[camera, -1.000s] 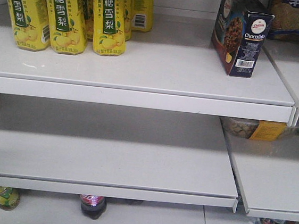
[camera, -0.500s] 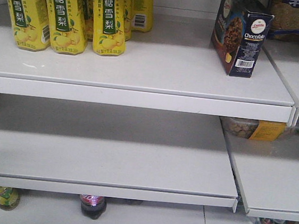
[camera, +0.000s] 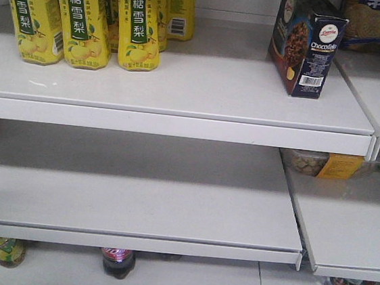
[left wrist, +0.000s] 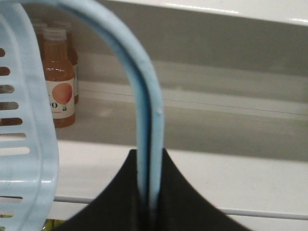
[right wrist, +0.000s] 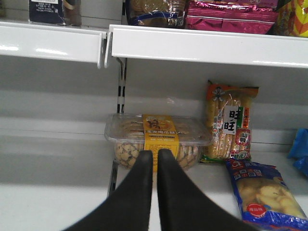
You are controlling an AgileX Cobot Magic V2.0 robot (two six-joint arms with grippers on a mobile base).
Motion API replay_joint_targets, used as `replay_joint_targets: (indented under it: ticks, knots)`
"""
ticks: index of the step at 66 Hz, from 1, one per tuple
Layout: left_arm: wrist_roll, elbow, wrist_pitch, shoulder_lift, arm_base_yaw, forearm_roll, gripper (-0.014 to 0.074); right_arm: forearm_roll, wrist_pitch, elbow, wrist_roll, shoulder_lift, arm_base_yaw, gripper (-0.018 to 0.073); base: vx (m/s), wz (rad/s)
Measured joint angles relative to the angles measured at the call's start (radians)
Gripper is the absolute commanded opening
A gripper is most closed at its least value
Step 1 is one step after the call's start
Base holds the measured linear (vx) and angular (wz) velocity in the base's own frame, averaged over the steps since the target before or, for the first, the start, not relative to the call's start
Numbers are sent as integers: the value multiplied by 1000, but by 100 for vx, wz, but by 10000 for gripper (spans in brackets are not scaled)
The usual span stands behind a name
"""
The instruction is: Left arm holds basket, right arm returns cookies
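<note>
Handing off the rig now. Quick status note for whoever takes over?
Left pincer: shut on the basket handle, basket hanging at its left.
Right pincer: shut, holding nothing, pointed at a clear tub of snacks on the lower shelf.
Cookies: standing upright on the upper shelf, right end, apart from the yellow bottles at the left.
Done: the cookies are back on the shelf and released.
Left: apparently nothing but pulling the right arm clear; the left keeps the basket.
</note>
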Motion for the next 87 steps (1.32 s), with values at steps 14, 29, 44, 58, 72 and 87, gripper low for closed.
replay_joint_targets:
  ticks: [14, 29, 44, 58, 72, 87]
  knots:
    - [-1, 0, 0, 0, 0, 0, -3, -67, -11, 3, 119, -9, 0, -6, 0, 0]
    - [-1, 0, 0, 0, 0, 0, -3, -67, -14, 3, 126, -9, 0, -6, 0, 0]
    - [-1, 0, 0, 0, 0, 0, -3, -67, -14, 3, 127, -9, 0, -6, 0, 0]
    - [-1, 0, 0, 0, 0, 0, -3, -67, -14, 3, 127, -9, 0, -6, 0, 0]
    - [-1, 0, 0, 0, 0, 0, -3, -67, -14, 3, 127, -9, 0, -6, 0, 0]
    - [-1, 0, 0, 0, 0, 0, -3, -67, -14, 3, 127, -9, 0, -6, 0, 0]
